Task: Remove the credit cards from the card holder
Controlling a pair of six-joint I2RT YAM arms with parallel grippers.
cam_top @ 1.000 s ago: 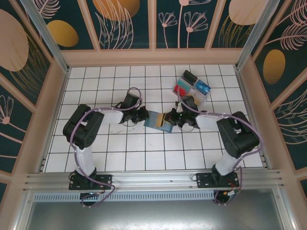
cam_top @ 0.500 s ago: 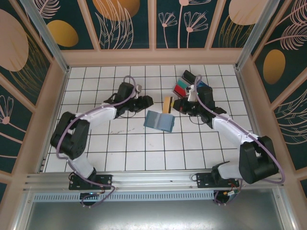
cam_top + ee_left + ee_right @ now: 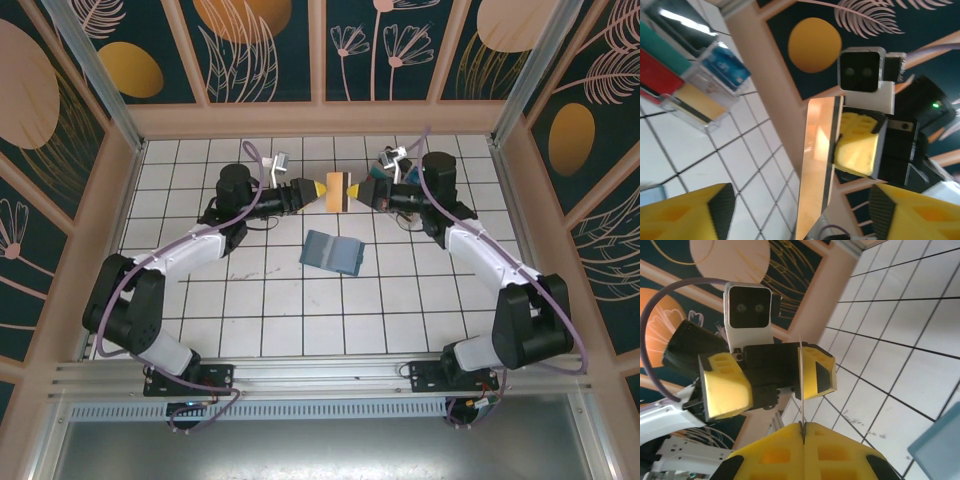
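Your right hand (image 3: 803,429) pinches the thin, stiff, slick peach plastic credit card (image 3: 338,188) aloft. Your left hand (image 3: 310,190) gapes wide astride it, so clamp its flat faces. The teal folding card holder (image 3: 333,252) lies on the worktop (image 3: 200,310).

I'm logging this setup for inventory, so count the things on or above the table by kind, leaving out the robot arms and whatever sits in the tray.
Credit card, held up in the air: 1
Card holder, on the table: 1
Clear tray: 1
Total: 3
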